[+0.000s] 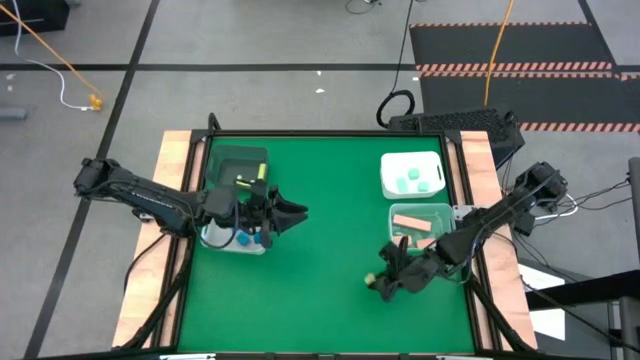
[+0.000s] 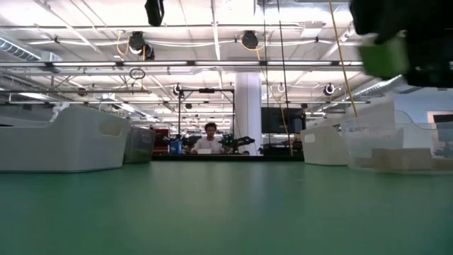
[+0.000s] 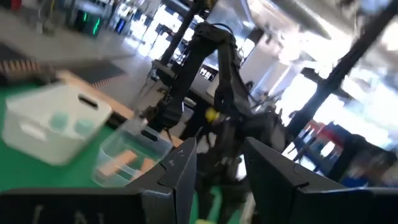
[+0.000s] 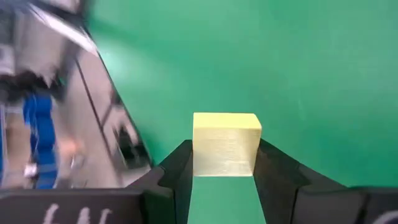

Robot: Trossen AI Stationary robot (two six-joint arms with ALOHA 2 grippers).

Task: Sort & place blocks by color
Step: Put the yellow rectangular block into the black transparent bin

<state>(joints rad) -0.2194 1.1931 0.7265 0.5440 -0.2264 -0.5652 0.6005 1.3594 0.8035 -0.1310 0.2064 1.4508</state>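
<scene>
Right gripper (image 4: 224,171) has a yellow block (image 4: 226,143) pinched between its two fingers, hanging above the green table (image 1: 310,250) near its front edge, just beside the clear bin (image 1: 438,212) that holds the salmon-pink blocks (image 1: 410,221). Behind that, the white bin (image 1: 388,172) has the mint-green blocks (image 1: 415,178) in it. Across the table, the blue blocks (image 1: 246,239) sit in a white bin (image 1: 215,240) under the left arm, with a dark bin (image 1: 228,160) behind it holding something yellow. Left gripper (image 3: 221,174) hovers beside those two bins, fingers partly apart with nothing between them. By my read the sorting is nearly done: no loose block shows on the table, so this yellow one looks like the last, and it belongs on the far side.
</scene>
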